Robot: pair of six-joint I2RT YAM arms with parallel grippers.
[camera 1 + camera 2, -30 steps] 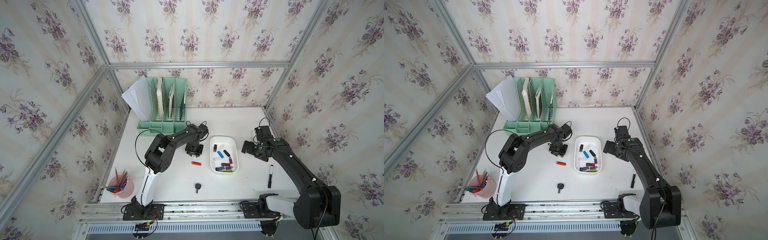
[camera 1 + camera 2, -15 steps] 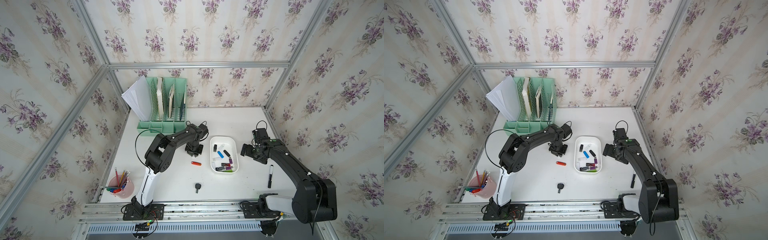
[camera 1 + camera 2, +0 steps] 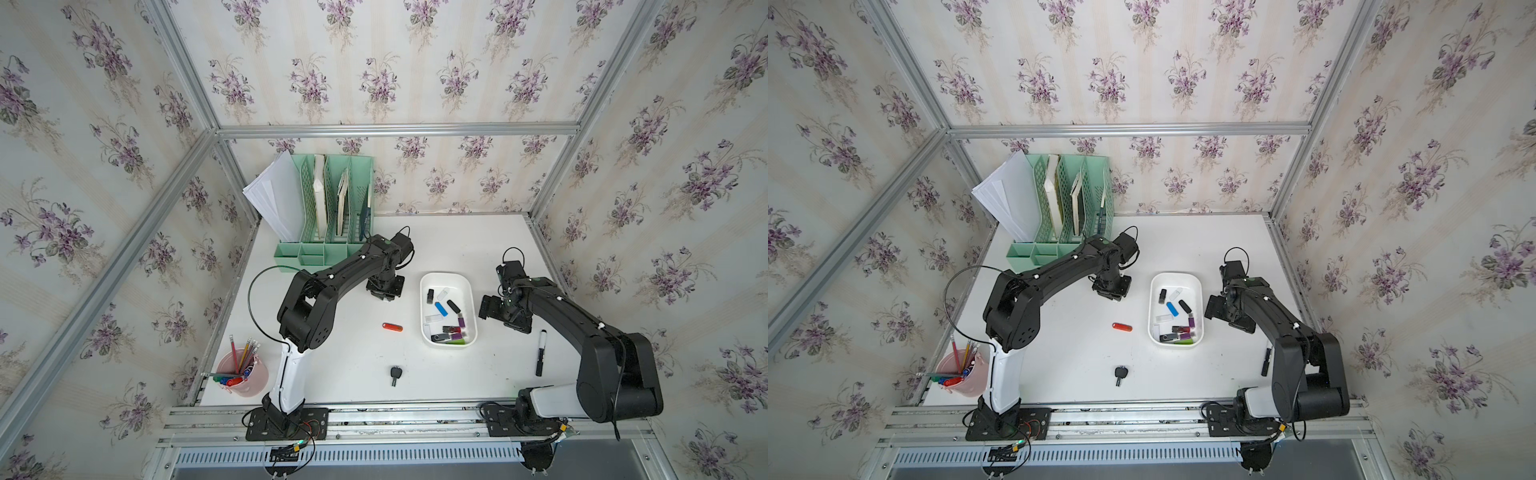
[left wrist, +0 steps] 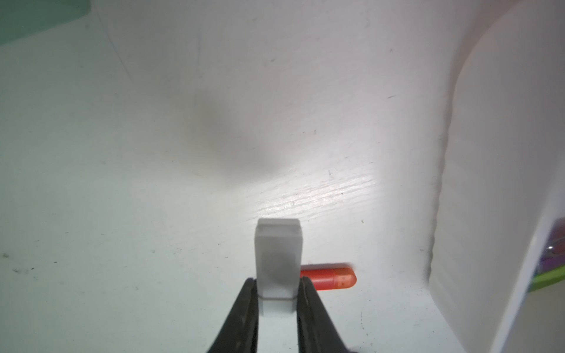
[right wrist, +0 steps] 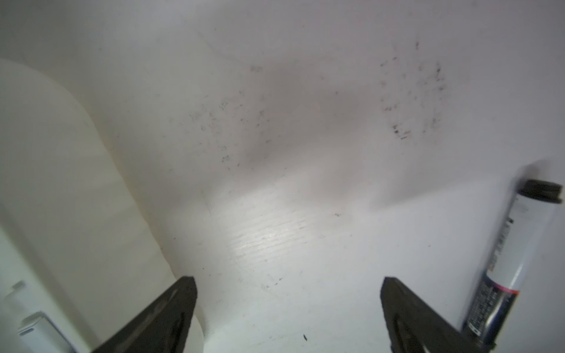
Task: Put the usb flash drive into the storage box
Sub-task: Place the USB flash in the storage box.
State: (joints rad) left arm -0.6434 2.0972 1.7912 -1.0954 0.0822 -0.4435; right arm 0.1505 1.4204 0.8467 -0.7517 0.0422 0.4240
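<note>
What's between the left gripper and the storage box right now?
In both top views only bare table separates the left gripper from the storage box; the red flash drive lies off that line, nearer the robot's bases.

1. The shallow white plastic storage box (image 3: pixel 447 277) is sitting mid-bench (image 3: pixel 457 241).
2. The red capsule-shaped flash drive (image 3: pixel 392 327) is lying near its left side.
3. The white rectangular usb flash drive (image 4: pixel 277 259) is sitting between the left fingers (image 4: pixel 241 311), behind that.
</note>
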